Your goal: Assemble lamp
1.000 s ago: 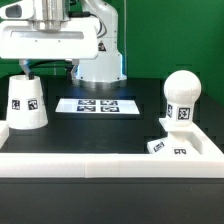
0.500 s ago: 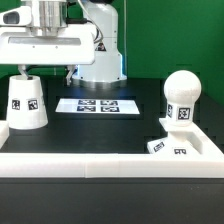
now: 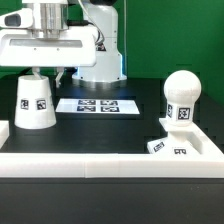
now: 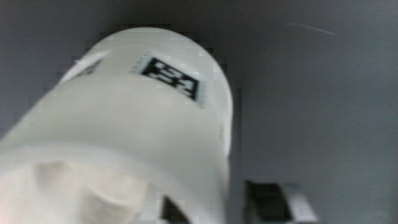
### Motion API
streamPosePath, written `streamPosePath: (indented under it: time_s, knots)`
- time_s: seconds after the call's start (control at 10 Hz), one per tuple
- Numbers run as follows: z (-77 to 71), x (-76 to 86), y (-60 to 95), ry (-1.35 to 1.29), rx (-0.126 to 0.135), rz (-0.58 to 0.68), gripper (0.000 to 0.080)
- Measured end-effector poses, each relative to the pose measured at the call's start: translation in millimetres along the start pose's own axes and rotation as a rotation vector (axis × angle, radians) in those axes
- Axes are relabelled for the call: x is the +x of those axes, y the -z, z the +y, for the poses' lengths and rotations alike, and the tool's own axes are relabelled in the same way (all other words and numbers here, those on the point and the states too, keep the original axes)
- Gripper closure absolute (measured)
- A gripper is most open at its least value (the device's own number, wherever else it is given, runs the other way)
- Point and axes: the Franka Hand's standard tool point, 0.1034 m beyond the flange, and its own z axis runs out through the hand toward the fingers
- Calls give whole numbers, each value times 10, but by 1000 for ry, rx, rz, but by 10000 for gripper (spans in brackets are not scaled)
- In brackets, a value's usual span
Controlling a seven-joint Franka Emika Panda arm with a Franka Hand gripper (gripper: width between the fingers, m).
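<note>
The white cone-shaped lamp shade (image 3: pixel 37 102) with a black-and-white tag is at the exterior view's left, upright, narrow end up. My gripper (image 3: pixel 35 70) is directly above it, closing on its top rim. In the wrist view the shade (image 4: pixel 143 110) fills the left half of the frame, and its wall lies between the two dark fingers (image 4: pixel 269 200) of my gripper (image 4: pixel 217 206). The shade stands on the table. The ball-shaped bulb (image 3: pixel 181 96) stands upright on the flat angular base (image 3: pixel 172 148) at the exterior view's right, far from the gripper.
The marker board (image 3: pixel 97 105) lies flat on the black table between shade and bulb. The white robot pedestal (image 3: pixel 100 60) stands behind it. A low white wall (image 3: pixel 110 166) runs along the front and up both sides of the work area.
The shade has moved a little toward the exterior view's right, and my gripper has come down a little. The bulb and base have not moved.
</note>
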Motion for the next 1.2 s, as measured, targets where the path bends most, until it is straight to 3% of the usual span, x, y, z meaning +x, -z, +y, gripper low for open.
streamPosePath:
  time_s: [0.3,0.5,0.6,0.7,0.9,1.1,1.2]
  knots:
    - [-237,47,67,-26,19,-11,755]
    - [-544,122,213,-98,41,-17,755]
    - [-779,169,310,-171,57,-34,755]
    - [-1033,271,448,-222,72,-42,755]
    - [-1325,491,669,-305,93,-47,755]
    - [-1515,820,883,-385,119,-13,755]
    - [-1551,869,888,-396,117,-9,755]
